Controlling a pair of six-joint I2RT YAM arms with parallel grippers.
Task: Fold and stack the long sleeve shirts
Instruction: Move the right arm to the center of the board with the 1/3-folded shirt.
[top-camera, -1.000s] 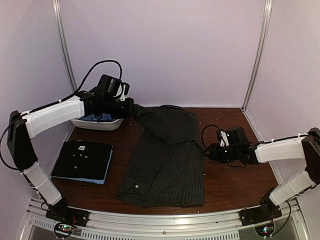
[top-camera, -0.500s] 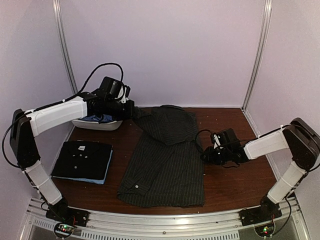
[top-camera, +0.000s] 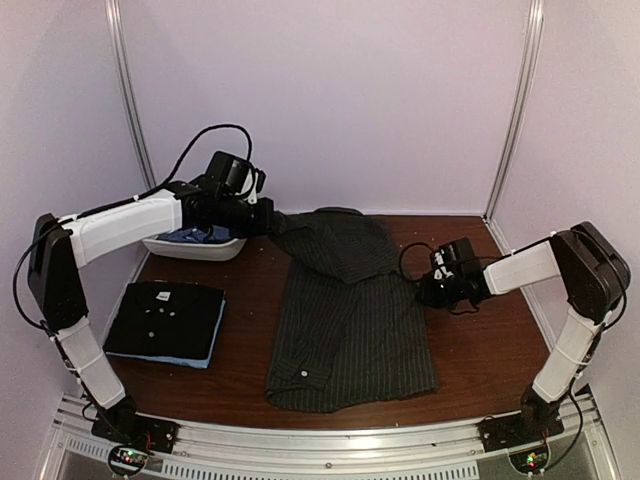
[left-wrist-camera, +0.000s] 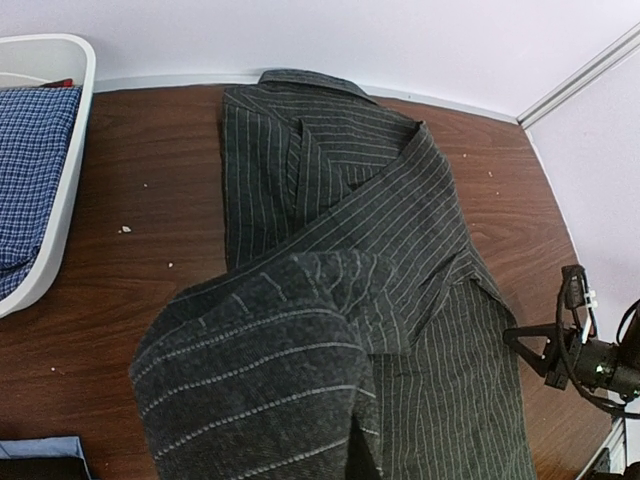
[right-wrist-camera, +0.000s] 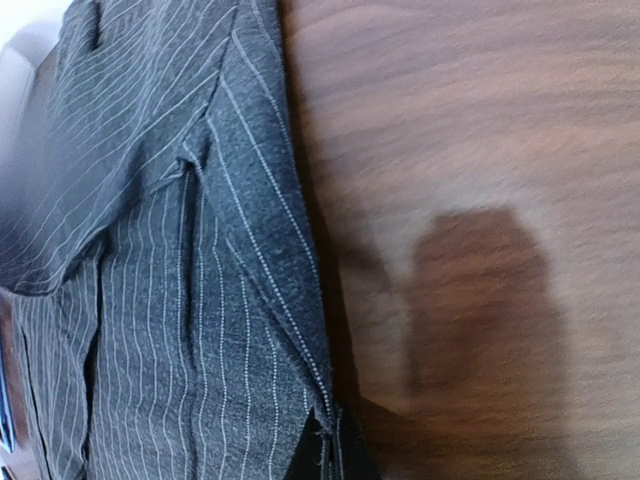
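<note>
A dark charcoal pinstriped long sleeve shirt lies spread on the middle of the table, its top part folded over. My left gripper is shut on the shirt's far left corner and holds it well off the table. In the left wrist view the lifted cloth covers the fingers. My right gripper is shut on the shirt's right edge, low at the table. A folded black shirt with white buttons rests on a light blue one at the left.
A white oval tub holding a blue checked shirt stands at the back left, just under my left arm. Bare brown table lies right of the pinstriped shirt. Pale walls close in the back and both sides.
My right gripper moved in to the shirt's right edge and shut on it. The shirt's lower half has shifted to the right. The left arm has barely moved.
</note>
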